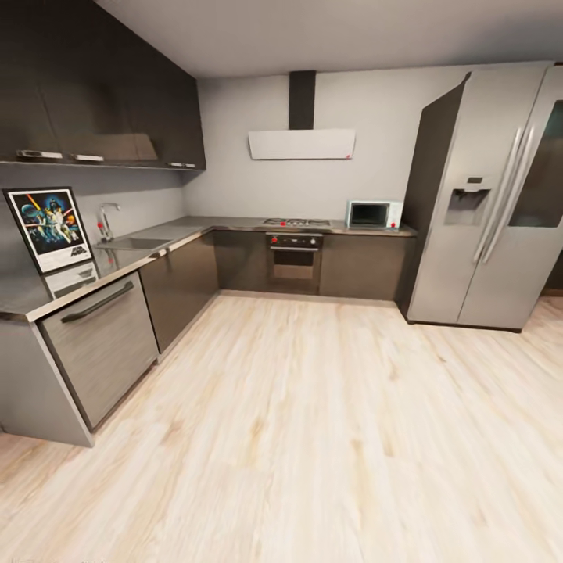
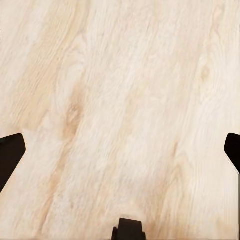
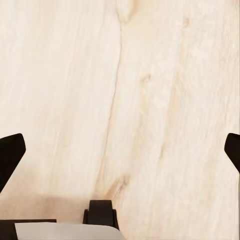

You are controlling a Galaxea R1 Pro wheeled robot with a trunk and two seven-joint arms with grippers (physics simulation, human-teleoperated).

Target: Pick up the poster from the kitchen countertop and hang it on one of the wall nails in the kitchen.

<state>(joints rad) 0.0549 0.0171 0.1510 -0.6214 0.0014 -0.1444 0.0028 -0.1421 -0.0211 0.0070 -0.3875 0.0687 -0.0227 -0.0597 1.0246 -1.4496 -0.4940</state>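
The upright black-framed Star Wars poster (image 1: 51, 228) leans against the wall on the glossy grey L-shaped countertop (image 1: 23, 297), beside the tap. Both the left gripper (image 2: 120, 150) and right gripper (image 3: 120, 150) hang spread over pale wood floor. A careless approach could topple the leaning poster.

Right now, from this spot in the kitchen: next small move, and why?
Probably roll the base forward and left toward the poster, which leans upright against the wall on the kitchen countertop near the sink. It looks well out of reach across open wood floor. The left gripper and right gripper point at floor, fingers wide apart, holding nothing.
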